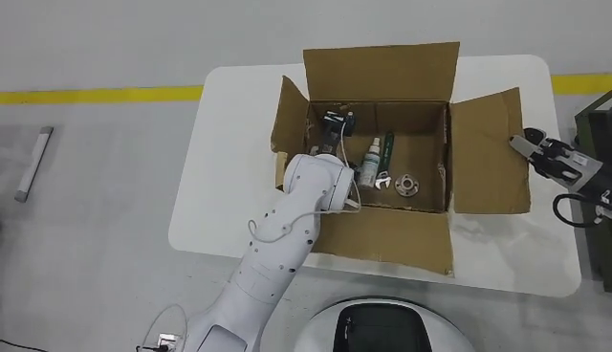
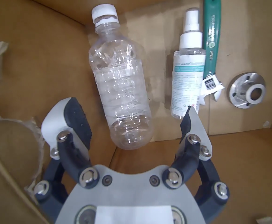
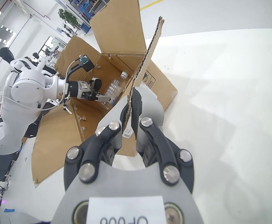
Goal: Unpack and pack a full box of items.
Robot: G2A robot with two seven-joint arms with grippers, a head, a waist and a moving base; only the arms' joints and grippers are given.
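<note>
Hovering over clear bottle (image 2: 119, 78), left hand (image 2: 132, 110) spread wide, nothing gripped. Right hand (image 3: 131, 108) pinching flap (image 1: 488, 151) at right of box (image 1: 378, 70), mid-frame. Spray bottle (image 2: 188, 75), wrench (image 2: 210, 43), flange (image 2: 246, 89) all inside — unpacking looks barely begun.

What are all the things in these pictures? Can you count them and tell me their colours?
cardboard box: one, brown, flaps open, on the table
table: one, white, under the box
plastic bottle: one, clear with a white cap, lying in the box
spray bottle: one, clear with a white top, lying between the plastic bottle and the wrench
wrench: one, green handle and silver head, beside the spray bottle
flange: one, silver metal, on the box floor past the wrench
floor line: one, yellow, behind the table
left gripper: one, dark, open, either side of the plastic bottle's base
right gripper: one, dark, shut on a box flap's edge
</note>
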